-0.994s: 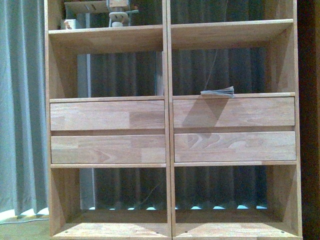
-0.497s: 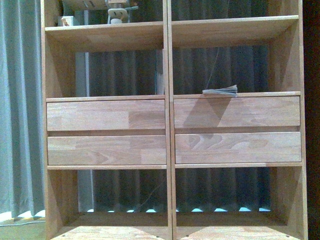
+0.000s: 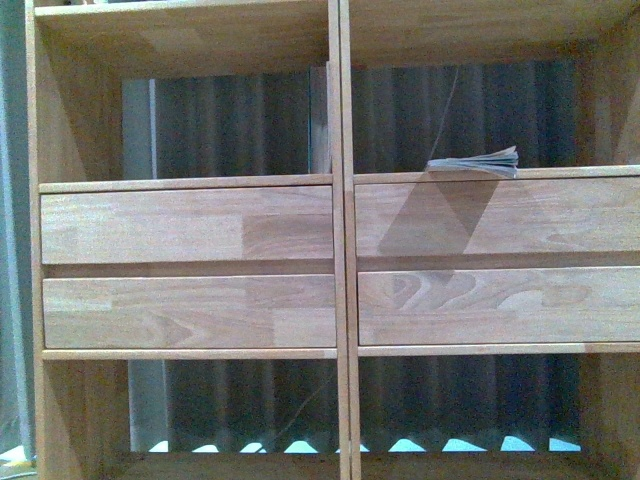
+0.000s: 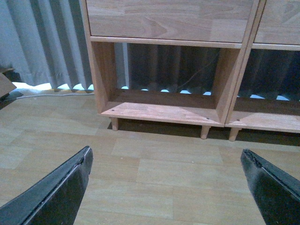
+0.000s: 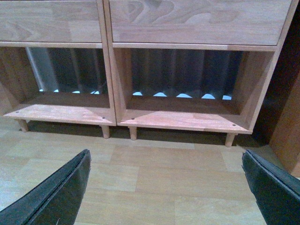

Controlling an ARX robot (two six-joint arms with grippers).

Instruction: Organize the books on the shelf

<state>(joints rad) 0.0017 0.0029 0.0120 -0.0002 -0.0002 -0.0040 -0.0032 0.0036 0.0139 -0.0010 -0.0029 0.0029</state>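
The light-wood shelf [image 3: 335,120] fills the front view, with two rows of plain drawer fronts [image 3: 190,225] across its middle. One thin book [image 3: 478,162] lies flat on the ledge above the right drawers, pages toward me. Neither gripper shows in the front view. My left gripper [image 4: 166,161] hangs open over bare wood floor before the shelf's bottom left compartment [image 4: 159,110]. My right gripper [image 5: 166,161] is open too, above the floor before the bottom right compartment [image 5: 183,117]. Both hold nothing.
Grey curtains [image 4: 42,42] hang behind and left of the shelf. A cable [image 4: 47,93] runs along the floor by the curtain. The shelf stands on short legs [image 5: 105,131]. A dark wooden piece [image 5: 286,126] stands at its right end.
The front view has closed in on the shelf: the top shelf with its objects has left the frame, and the book now sits farther right and larger.
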